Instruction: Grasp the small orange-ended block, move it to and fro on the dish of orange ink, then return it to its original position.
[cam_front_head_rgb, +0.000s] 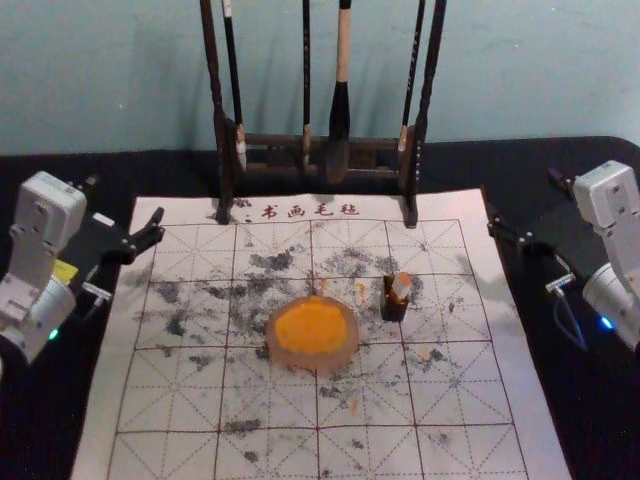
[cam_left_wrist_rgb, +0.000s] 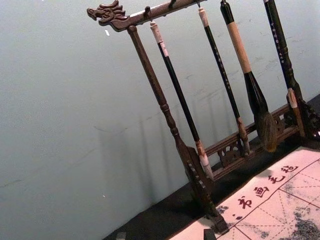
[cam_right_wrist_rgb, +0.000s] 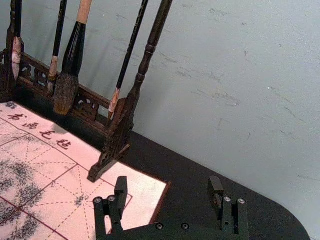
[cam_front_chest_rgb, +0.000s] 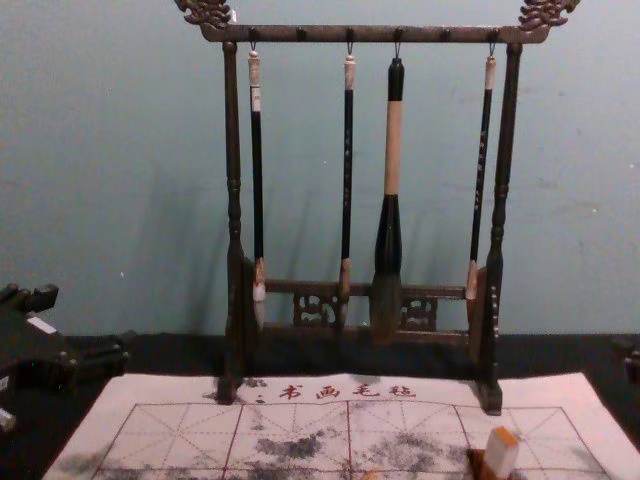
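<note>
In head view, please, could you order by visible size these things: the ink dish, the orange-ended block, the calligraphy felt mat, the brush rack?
1. Calligraphy felt mat
2. Brush rack
3. Ink dish
4. Orange-ended block

Head view: down over mat (cam_front_head_rgb: 450, 400); chest view: lower, level; all four share rack (cam_front_chest_rgb: 320, 34).

In front of me, the black table (cam_front_head_rgb: 505, 162) supports a flat white cloth mat (cam_front_head_rgb: 545, 450), printed with a red grid and characters and stained black and orange. At the mat's far edge, I register an upright dark-brown wooden brush rack (cam_front_head_rgb: 222, 150), front feet on the mat.
</note>
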